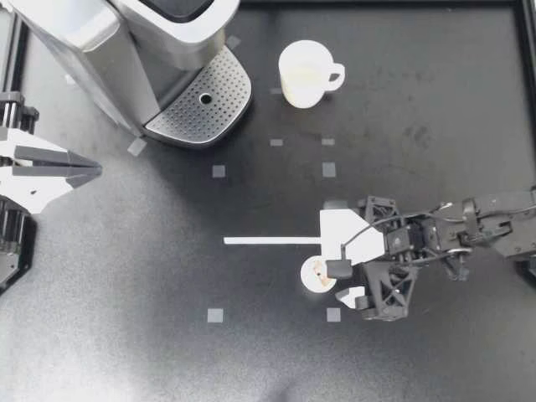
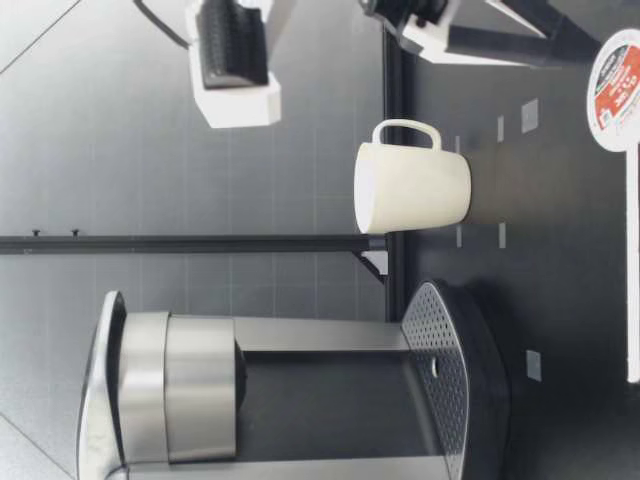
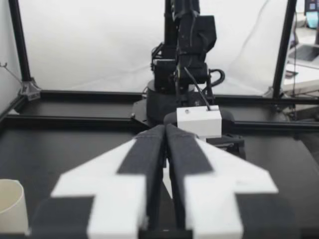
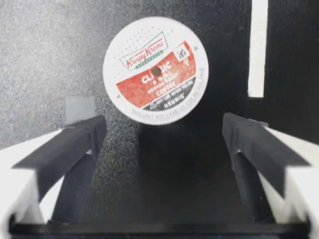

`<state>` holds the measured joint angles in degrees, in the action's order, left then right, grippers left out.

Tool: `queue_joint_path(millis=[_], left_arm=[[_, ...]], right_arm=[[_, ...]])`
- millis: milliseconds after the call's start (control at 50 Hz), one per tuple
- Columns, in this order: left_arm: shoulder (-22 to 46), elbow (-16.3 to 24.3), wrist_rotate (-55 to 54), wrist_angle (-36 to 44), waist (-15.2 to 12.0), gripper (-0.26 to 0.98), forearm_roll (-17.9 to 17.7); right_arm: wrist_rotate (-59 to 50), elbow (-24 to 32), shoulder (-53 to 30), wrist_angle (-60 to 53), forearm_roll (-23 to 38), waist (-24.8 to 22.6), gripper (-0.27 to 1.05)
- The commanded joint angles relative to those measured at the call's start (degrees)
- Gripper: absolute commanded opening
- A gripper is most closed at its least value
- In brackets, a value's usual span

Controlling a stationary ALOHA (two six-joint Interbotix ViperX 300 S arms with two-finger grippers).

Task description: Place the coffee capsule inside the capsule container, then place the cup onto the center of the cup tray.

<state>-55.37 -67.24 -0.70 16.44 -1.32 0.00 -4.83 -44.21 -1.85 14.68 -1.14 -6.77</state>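
While my left gripper (image 1: pixel 90 170) rests near the left edge of the table (image 1: pixel 126 293) in the top view, its 2 fingers pressed together on nothing, my right gripper (image 1: pixel 337 266) hangs over the middle of the table with its fingers spread. The coffee capsule (image 1: pixel 314 275) lies on the table at that gripper's tip, partly covered by it and just beside the end of a white strip (image 1: pixel 268 241). The cup (image 1: pixel 301 74) stands upright well apart from the capsule, on the table near the coffee machine (image 1: pixel 100 42) and off its perforated cup tray (image 1: pixel 201 105).

In the low view the cup (image 2: pixel 415 187) stands beside the machine (image 2: pixel 200 400), handle on the side away from it. The capsule (image 2: pixel 617 90) lies flat nearer to the camera. Parts of my right gripper show above the capsule.

In the left wrist view the 2 fingers (image 3: pixel 144 149) meet with nothing held, and the cup's rim (image 3: pixel 10 204) shows beside them.

In the right wrist view the 2 fingers (image 4: pixel 75 142) stand wide apart and touch nothing. The capsule (image 4: pixel 156 69) lies lid up just ahead of the fingertips. A tape square (image 4: pixel 79 107) sits beside it, and the white strip (image 4: pixel 258 47) lies on its other side.
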Motion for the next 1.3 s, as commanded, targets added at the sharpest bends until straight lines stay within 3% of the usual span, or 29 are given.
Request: queue_joint_path(millis=[0,600,1000,1180,1280], left_arm=[[0.26,0.88,0.0,0.26,-0.09,0.13,0.0],[0.35,1.05,-0.18,0.26,-0.09,0.13,0.0],[0.79,0.97,-0.18,0.18,-0.09,0.13,-0.09],[4.66,3.78,-0.18,0.09,-0.35,0.14,-1.23],[9.05,7.56,0.0,-3.34,-1.23,0.14,-2.02]], right_arm=[[0.09,1.41,0.26,-1.32,0.0,-0.35,0.92],[0.26,5.01,-3.16,-2.72,1.14,-0.35,0.89],[0.26,4.92,-2.46,-2.55,1.14,-0.35,0.56],[-0.26,4.57,-0.44,-2.29,1.14,-0.26,0.55],[-0.7,3.96,2.02,-2.55,1.14,-0.26,0.55]])
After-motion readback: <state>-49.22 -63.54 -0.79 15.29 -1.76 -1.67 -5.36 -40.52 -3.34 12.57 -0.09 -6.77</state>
